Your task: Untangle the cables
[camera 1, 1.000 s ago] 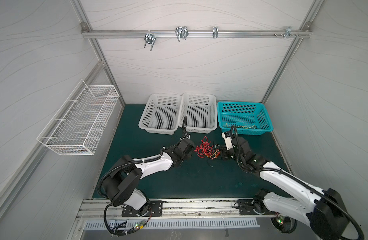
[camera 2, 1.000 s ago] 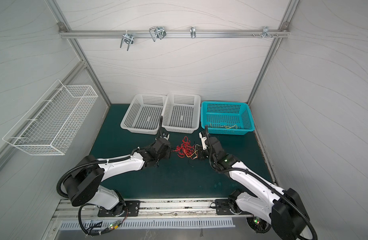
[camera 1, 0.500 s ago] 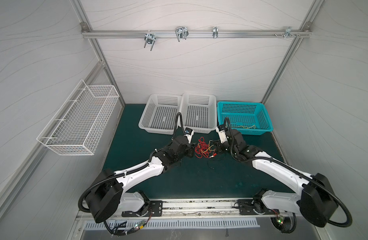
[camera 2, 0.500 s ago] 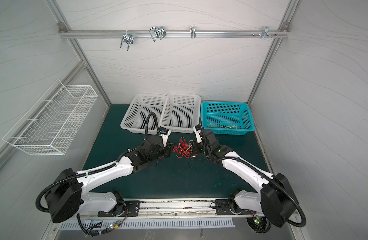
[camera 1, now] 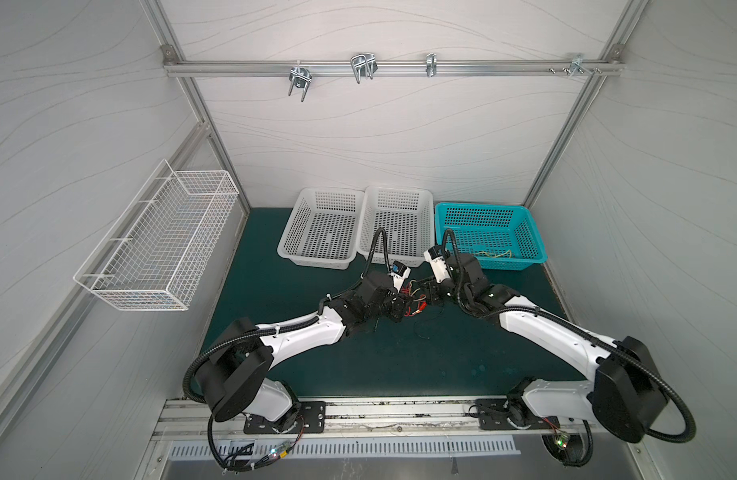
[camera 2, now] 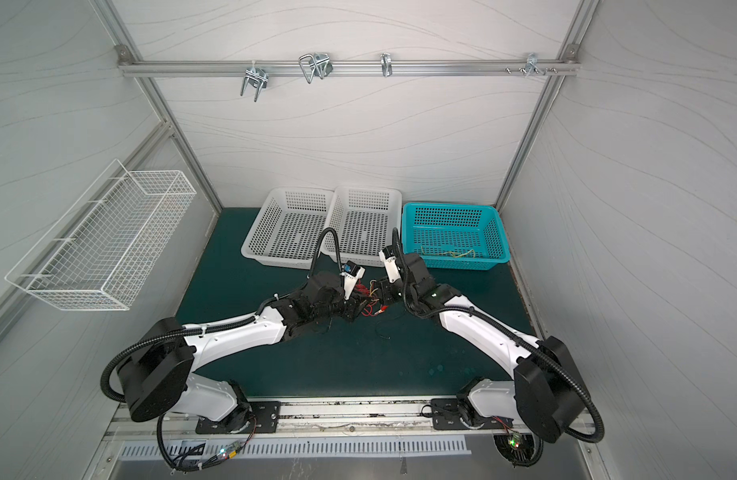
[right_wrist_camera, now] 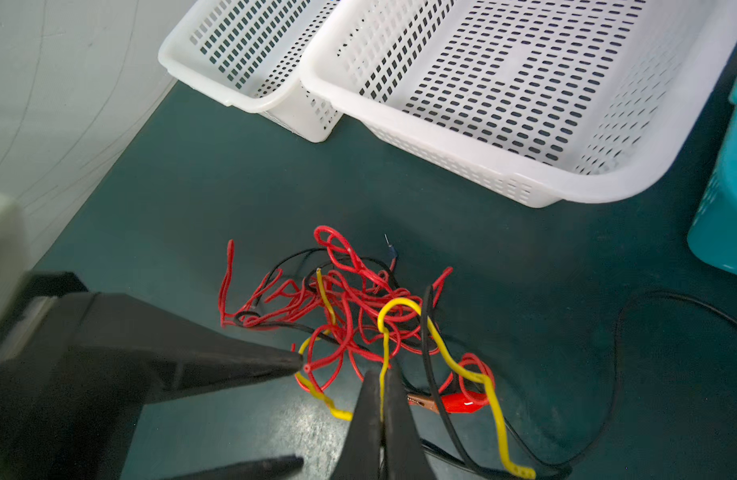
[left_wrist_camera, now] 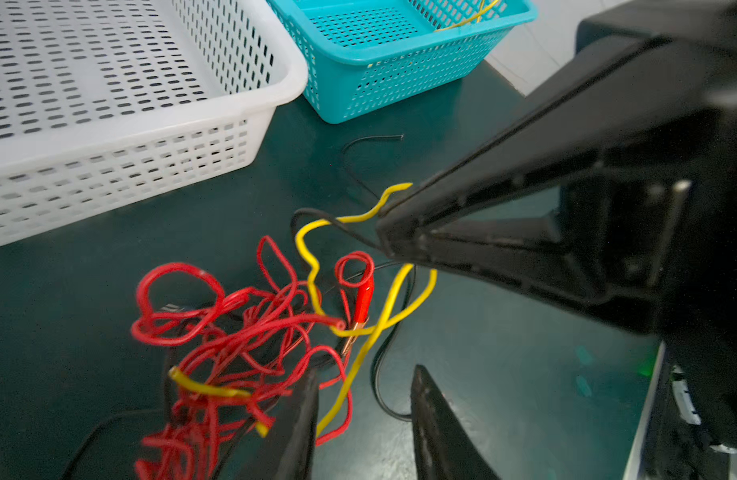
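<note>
Yellow wire pinched, knot about to tighten on me

My right hand [right_wrist_camera: 382, 409] is clamping a yellow cable [right_wrist_camera: 462, 365] while my left hand [left_wrist_camera: 364, 419] is sitting partly open at the red cables [left_wrist_camera: 242, 328]; pulling now is probably cinching those loops or dragging the red clip [right_wrist_camera: 462, 403] along. The tangle is lying mid-desk [camera 1: 462, 357], white basket [right_wrist_camera: 525, 124] near, open room nearer me.

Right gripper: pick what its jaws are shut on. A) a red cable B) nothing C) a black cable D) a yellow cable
D: in the right wrist view the right gripper has its jaws closed together with the yellow cable running out from between them, above the red tangle.
</note>
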